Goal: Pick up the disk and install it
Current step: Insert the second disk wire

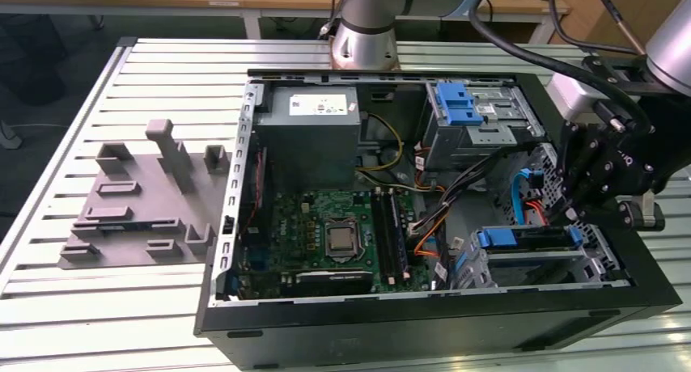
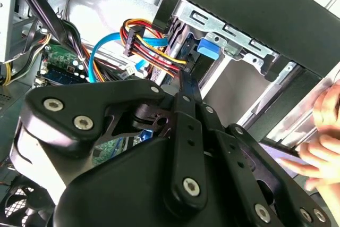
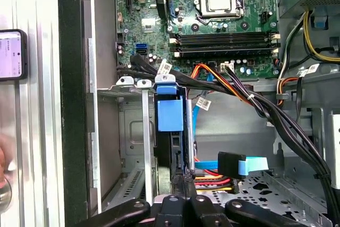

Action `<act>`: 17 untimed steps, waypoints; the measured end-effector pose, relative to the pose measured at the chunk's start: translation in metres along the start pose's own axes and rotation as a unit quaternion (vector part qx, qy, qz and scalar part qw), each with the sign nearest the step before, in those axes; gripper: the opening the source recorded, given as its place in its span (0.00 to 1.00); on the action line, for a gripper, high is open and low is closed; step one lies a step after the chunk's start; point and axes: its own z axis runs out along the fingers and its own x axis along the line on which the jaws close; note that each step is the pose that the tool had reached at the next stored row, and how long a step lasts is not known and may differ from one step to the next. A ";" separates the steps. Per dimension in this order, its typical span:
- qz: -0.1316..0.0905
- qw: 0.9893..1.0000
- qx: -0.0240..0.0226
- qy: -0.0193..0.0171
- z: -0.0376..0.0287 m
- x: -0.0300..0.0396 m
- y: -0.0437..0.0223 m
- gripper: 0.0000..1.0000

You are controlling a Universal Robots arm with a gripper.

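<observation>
My gripper [image 1: 604,196] hangs over the open computer case [image 1: 432,323] at the exterior view's right, above the lower drive cage [image 1: 540,263]. The disk [image 1: 526,238] sits edge-up in that cage, its blue carrier frame showing as a strip along the top. In the first wrist view the disk [image 3: 171,131] stands upright in the metal bay, its blue tab facing the camera and its lower edge cut off behind my fingers [image 3: 183,184]. They come together there into one narrow dark line at the disk's edge, pressed close, though whether they pinch the carrier or just rest against it I cannot tell, since the contact spot is hidden. In the second wrist view my own black linkage [image 2: 180,147] blocks most of the scene; past it I make out the blue tab [image 2: 207,48] and a bundle of coloured cables [image 2: 149,43]. The motherboard [image 1: 324,234] lies flat on the case floor. A person's hand [image 2: 324,142], partly cut off, is near a phone [image 3: 10,54] lying beside the case
</observation>
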 end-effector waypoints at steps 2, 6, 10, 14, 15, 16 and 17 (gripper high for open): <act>0.000 1.000 0.000 0.000 -0.0010 0.0000 0.0000 0.11; 0.000 1.000 0.000 0.000 -0.0012 0.0001 0.0017 0.11; 0.000 1.000 0.000 0.000 -0.0010 0.0002 0.0028 0.11; 0.000 1.000 0.000 0.000 -0.0038 0.0002 0.0029 0.11; 0.000 1.000 0.000 0.000 -0.0053 0.0003 0.0030 0.11; 0.000 1.000 0.000 0.000 -0.0071 0.0003 0.0030 0.11; 0.000 1.000 0.000 0.000 -0.0092 0.0004 0.0031 0.11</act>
